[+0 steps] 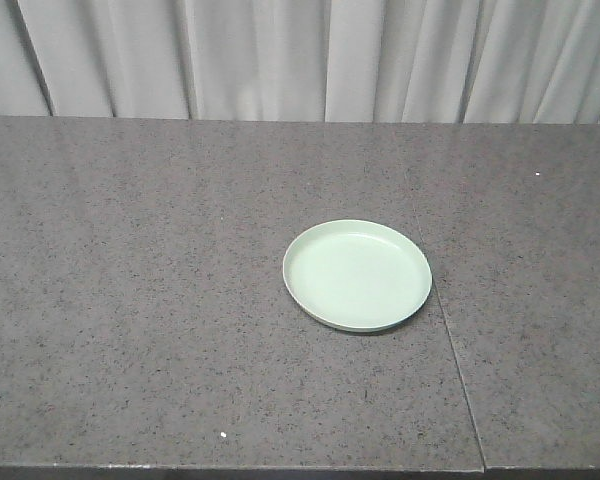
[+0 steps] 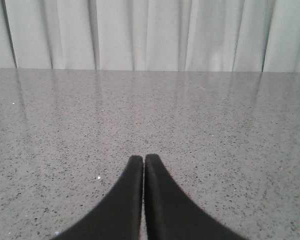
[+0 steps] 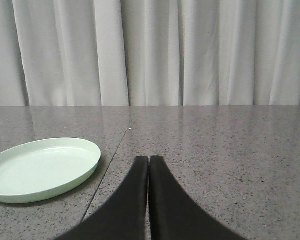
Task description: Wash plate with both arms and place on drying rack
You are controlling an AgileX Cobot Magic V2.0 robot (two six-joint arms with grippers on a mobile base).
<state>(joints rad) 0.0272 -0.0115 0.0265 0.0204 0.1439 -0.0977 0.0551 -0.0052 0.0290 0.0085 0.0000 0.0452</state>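
Note:
The pale mint-green plate [image 1: 357, 275] lies flat and empty on the grey speckled counter, right of centre in the front view. The right wrist view has the plate [image 3: 42, 168] at lower left, to the left of my right gripper [image 3: 149, 159], whose black fingers are pressed together with nothing between them. My left gripper [image 2: 143, 158] is shut the same way over bare counter, with no plate in its view. Neither arm shows in the front view. The drying rack is out of view.
The granite counter [image 1: 130, 300] has a seam [image 1: 450, 350] running just right of the plate. White curtains [image 1: 300, 55] hang behind the counter's far edge. The near edge runs along the bottom of the front view.

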